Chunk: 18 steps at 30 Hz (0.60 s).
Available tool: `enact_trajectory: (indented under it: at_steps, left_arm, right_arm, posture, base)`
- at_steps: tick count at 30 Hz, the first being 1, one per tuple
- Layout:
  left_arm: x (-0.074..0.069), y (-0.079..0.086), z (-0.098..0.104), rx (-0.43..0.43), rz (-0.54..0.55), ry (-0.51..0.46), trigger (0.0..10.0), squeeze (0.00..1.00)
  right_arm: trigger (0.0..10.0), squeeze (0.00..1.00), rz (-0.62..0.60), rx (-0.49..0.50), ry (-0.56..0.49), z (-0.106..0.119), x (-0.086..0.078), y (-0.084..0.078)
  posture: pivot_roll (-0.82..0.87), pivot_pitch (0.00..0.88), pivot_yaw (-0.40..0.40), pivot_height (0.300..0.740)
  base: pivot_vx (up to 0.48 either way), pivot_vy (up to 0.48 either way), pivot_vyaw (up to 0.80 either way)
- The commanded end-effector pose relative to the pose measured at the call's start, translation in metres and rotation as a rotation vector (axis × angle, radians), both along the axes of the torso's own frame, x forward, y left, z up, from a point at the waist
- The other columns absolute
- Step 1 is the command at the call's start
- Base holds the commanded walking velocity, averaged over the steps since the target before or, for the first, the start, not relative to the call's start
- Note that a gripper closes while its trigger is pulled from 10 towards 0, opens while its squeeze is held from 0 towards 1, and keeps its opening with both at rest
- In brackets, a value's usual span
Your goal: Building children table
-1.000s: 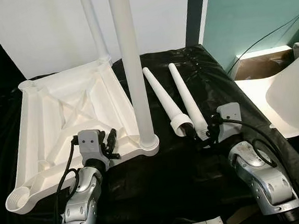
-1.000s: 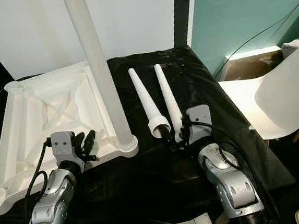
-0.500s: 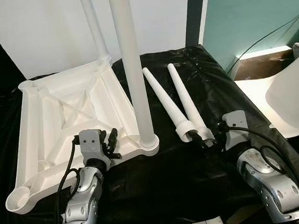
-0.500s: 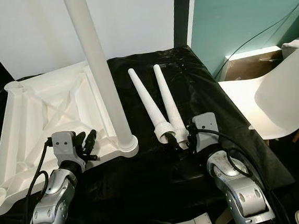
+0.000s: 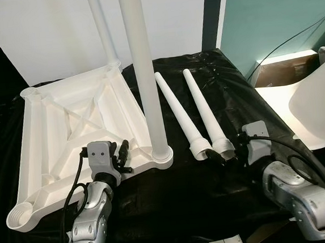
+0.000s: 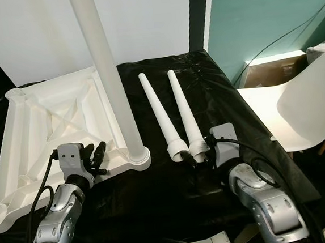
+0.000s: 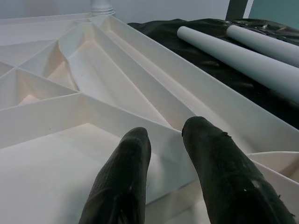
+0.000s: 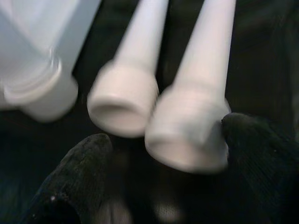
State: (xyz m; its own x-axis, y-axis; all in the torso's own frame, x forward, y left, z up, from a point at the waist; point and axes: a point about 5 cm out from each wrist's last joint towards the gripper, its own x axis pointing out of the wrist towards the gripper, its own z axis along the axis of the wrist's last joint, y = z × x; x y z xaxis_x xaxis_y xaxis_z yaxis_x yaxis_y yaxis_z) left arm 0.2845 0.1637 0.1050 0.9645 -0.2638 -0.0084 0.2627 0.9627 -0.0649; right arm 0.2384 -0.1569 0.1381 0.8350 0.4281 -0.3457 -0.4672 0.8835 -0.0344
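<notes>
Tool work first: our right tool [image 5: 218,155] sits low on the black-covered bench [image 5: 214,196], fingers spread apart, at the wide threaded ends of two loose white legs. In the right wrist view one finger [image 8: 254,154] touches the collar of the right-hand loose leg [image 5: 206,115], while the other finger [image 8: 77,172] lies below the left-hand loose leg [image 5: 176,112] without touching it. Both legs lie flat, just beside each other, narrow ends pointing away from us.

Our left tool [image 5: 124,158] rests at the near edge of the upturned white tabletop [image 5: 55,136], its fingers [image 7: 121,182] parted by a narrow gap and holding nothing, over the ribbed underside.

We see the tabletop lying underside up on the bench's left half. One fitted leg [image 5: 144,72] stands upright in its near right corner socket; a second fitted leg [image 5: 101,27] rises from the far right corner. A white chair [image 5: 315,105] stands off to the right, before a teal wall [image 5: 272,9].
</notes>
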Motion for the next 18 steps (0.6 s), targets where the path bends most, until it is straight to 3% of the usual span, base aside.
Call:
enact_trajectory:
  at_steps: [1,7,8,11,13,18]
  left_arm:
    - [-0.002,-0.003,-0.006,0.009,-0.055,0.017,10.0,0.0]
    - [-0.002,-0.003,-0.006,0.009,-0.054,0.015,10.0,0.0]
    - [-0.003,-0.002,-0.006,0.01,-0.052,0.015,10.0,0.0]
    - [-0.003,-0.001,-0.006,0.011,-0.05,0.015,10.0,0.0]
    - [-0.003,-0.001,-0.006,0.01,-0.05,0.017,10.0,0.0]
    - [-0.002,-0.003,-0.006,0.007,-0.054,0.014,10.0,0.0]
  right_arm:
    - [10.0,0.0,0.047,0.015,0.083,-0.006,-0.007,0.004]
    - [10.0,0.0,0.023,0.071,0.184,-0.007,-0.014,0.0]
    - [10.0,0.0,0.009,0.129,0.205,-0.004,-0.016,-0.003]
    - [10.0,0.0,0.01,0.165,0.187,0.001,-0.016,-0.006]
    - [10.0,0.0,0.035,0.076,-0.047,0.018,-0.011,-0.005]
    - [10.0,0.0,0.071,-0.037,-0.198,0.025,-0.01,0.004]
  posture:
    - [0.0,0.0,0.028,0.74]
    - [0.0,0.0,0.026,0.74]
    - [-0.01,0.0,0.025,0.74]
    - [-0.01,0.0,0.025,0.74]
    - [-0.01,0.0,0.029,0.74]
    - [-0.01,0.0,0.029,0.74]
  base:
    - [0.0,0.0,0.0]
    - [0.0,0.0,0.0]
    - [0.0,0.0,0.0]
    - [0.0,0.0,0.0]
    - [0.0,0.0,0.0]
    - [0.0,0.0,0.0]
